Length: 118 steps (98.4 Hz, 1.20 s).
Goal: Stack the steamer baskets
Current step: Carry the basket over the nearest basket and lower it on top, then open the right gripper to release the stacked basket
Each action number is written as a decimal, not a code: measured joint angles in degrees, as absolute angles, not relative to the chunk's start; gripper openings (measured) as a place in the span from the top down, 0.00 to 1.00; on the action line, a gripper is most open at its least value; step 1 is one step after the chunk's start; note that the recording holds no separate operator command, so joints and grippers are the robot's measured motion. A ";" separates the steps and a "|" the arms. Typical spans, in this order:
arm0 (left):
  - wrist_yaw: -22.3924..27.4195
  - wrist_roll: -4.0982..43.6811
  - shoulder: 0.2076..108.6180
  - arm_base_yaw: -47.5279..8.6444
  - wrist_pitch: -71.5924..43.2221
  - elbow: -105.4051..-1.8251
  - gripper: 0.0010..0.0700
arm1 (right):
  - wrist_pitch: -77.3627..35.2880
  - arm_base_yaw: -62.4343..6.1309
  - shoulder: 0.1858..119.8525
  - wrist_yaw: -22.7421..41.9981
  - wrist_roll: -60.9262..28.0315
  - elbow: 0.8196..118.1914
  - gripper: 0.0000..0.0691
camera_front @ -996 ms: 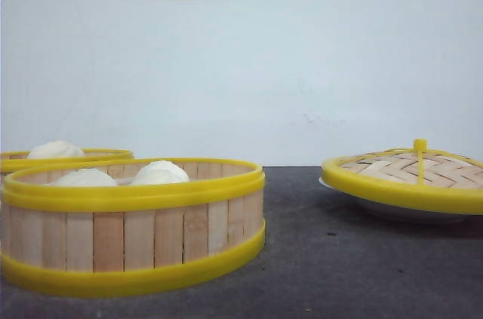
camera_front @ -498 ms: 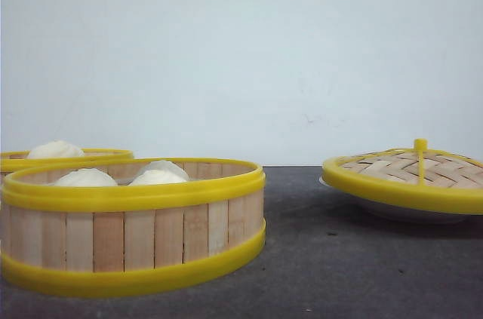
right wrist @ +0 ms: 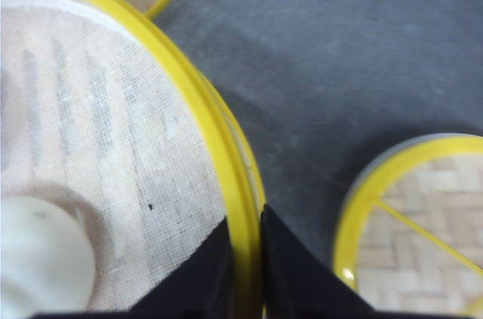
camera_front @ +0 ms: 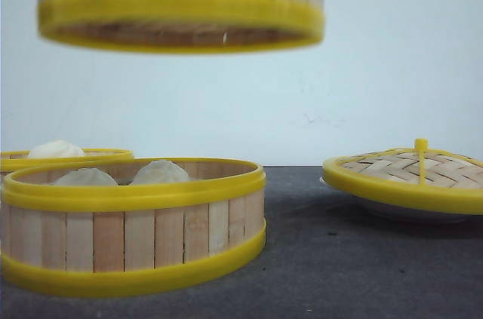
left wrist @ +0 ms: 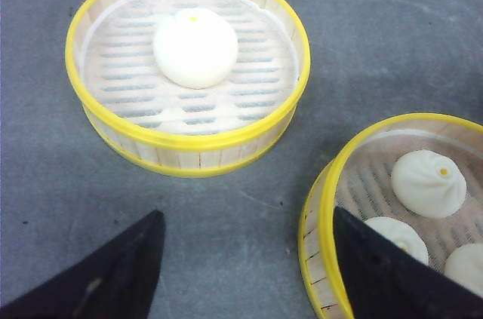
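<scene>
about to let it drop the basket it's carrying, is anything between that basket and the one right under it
Nothing visible. The raised basket, pinched at its rim by the right tool, hangs in open air above the near basket. Inside that one are only buns, which barely crest its rim. The lid sits off to the right.

Front cam table-level, wrist cams overhead — close

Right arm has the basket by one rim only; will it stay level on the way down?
The held basket looks rigid, so probably little sag. The right gripper pinches just one wall, so some tilt is possible. Its bun may roll.
</scene>
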State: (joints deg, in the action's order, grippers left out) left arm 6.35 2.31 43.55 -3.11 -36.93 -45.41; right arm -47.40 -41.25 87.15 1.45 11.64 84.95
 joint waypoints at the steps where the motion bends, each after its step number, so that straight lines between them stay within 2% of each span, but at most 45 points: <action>1: 6.37 2.31 43.55 -3.14 -36.93 -45.41 0.39 | -46.74 -41.25 87.15 1.17 11.51 84.49 0.96; 13: 6.37 2.31 43.55 -3.14 -36.93 -45.41 0.39 | -39.13 -41.19 87.15 -1.85 10.85 79.24 0.96; 27: 6.37 2.31 43.55 -3.14 -36.95 -45.41 0.39 | -34.46 -40.95 87.20 -2.52 10.76 75.35 0.96; 58: 6.37 2.31 43.55 -3.11 -36.88 -45.41 0.39 | -30.63 -40.60 92.53 -2.37 10.76 74.83 0.96; 60: 6.37 2.33 43.55 -3.14 -36.88 -45.41 0.39 | -27.24 -40.60 95.88 -2.39 10.79 74.83 0.96; 118: 6.37 2.33 43.55 -3.14 -36.88 -45.41 0.39 | -24.69 -40.53 98.65 -2.57 11.44 74.83 0.96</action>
